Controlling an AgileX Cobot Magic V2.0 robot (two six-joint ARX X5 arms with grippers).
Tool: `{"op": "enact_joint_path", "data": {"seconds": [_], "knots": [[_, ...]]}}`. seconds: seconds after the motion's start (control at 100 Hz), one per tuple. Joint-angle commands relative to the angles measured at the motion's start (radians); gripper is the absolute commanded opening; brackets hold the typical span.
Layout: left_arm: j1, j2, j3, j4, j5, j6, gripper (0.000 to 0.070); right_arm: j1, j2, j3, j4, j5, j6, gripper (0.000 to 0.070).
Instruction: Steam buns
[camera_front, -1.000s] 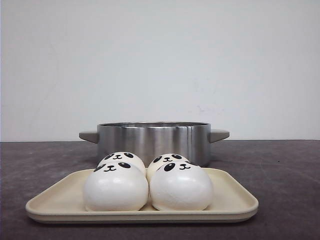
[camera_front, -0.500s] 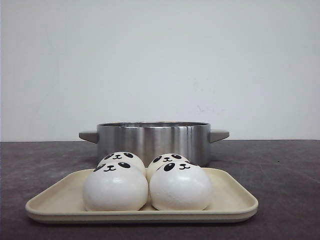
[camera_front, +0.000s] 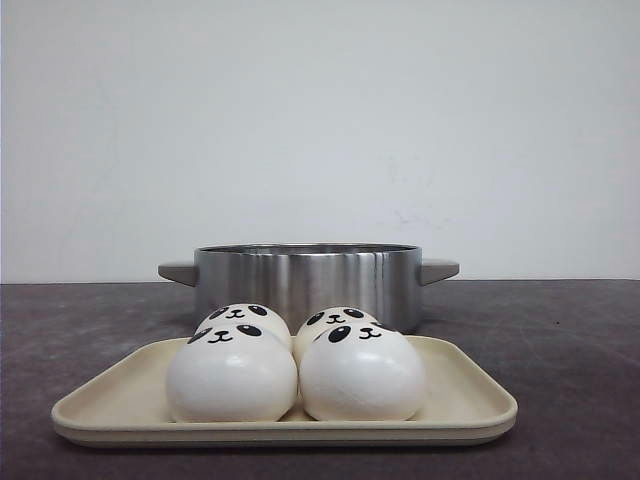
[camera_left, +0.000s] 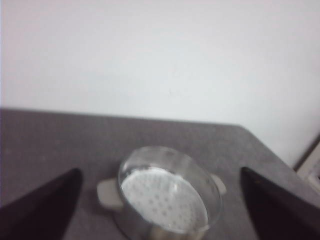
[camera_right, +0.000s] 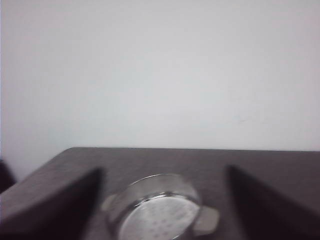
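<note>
Starting with both tools spread wide and empty, left tool (camera_left: 160, 210) and right tool (camera_right: 162, 210), we should cradle one of the buns (camera_front: 232, 372) gently off the tray (camera_front: 470, 405), then lower it into the steamer pot (camera_front: 306, 277).

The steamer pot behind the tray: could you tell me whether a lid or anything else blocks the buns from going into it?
Nothing visible does. The steamer pot is uncovered, its perforated plate bare, and the four buns sit on the tray just before it.

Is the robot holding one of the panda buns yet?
No, nothing is held. Both the left gripper and right gripper are open and empty, and all four buns sit on the tray.
</note>
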Motion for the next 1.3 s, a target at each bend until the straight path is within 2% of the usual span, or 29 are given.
{"op": "enact_joint_path", "data": {"seconds": [0.0,0.18,0.22,0.29,0.37,0.46,0.61,0.71,0.77,0.89,1.03,1.17,1.29], "knots": [[-0.011,-0.005,0.011,0.008,0.006,-0.020,0.0688,0.000,0.023,0.008,0.007,-0.038,0.019,0.0700],[-0.058,-0.009,0.011,-0.021,0.003,-0.018,0.0677,0.002,0.127,0.007,-0.008,-0.143,0.043,0.0700],[-0.069,-0.009,0.011,-0.033,0.002,-0.013,0.0677,0.010,0.155,0.007,-0.012,-0.148,0.044,0.0699],[-0.086,-0.009,0.011,-0.055,0.002,-0.006,0.0677,0.042,0.200,0.008,-0.016,-0.148,0.043,0.0656],[-0.104,-0.009,0.011,-0.073,0.001,-0.001,0.0677,0.107,0.243,0.007,-0.014,-0.127,0.041,0.0654],[-0.124,-0.009,0.011,-0.080,-0.005,0.005,0.0677,0.217,0.291,0.007,-0.019,-0.044,0.021,0.0654],[-0.162,-0.009,0.011,-0.082,-0.013,0.005,0.0677,0.473,0.411,0.007,-0.028,0.161,0.018,0.0654],[-0.185,-0.009,0.011,-0.084,-0.014,0.012,0.0677,0.649,0.512,0.008,-0.026,0.318,0.063,0.0657],[-0.199,-0.009,0.011,-0.085,-0.018,0.019,0.0678,0.733,0.580,0.010,-0.027,0.376,0.106,0.0658],[-0.227,-0.009,0.011,-0.086,-0.025,0.019,0.0677,0.826,0.715,0.024,-0.027,0.391,0.179,0.0658],[-0.255,-0.010,0.011,-0.087,-0.025,0.019,0.0678,0.863,0.874,0.060,-0.044,0.390,0.256,0.0658],[-0.281,-0.013,0.011,-0.090,-0.025,0.019,0.0677,0.863,1.020,0.136,-0.114,0.397,0.274,0.0658],[-0.303,-0.013,0.011,-0.090,-0.028,0.019,0.0678,0.861,1.135,0.227,-0.195,0.473,0.278,0.0658]]}}
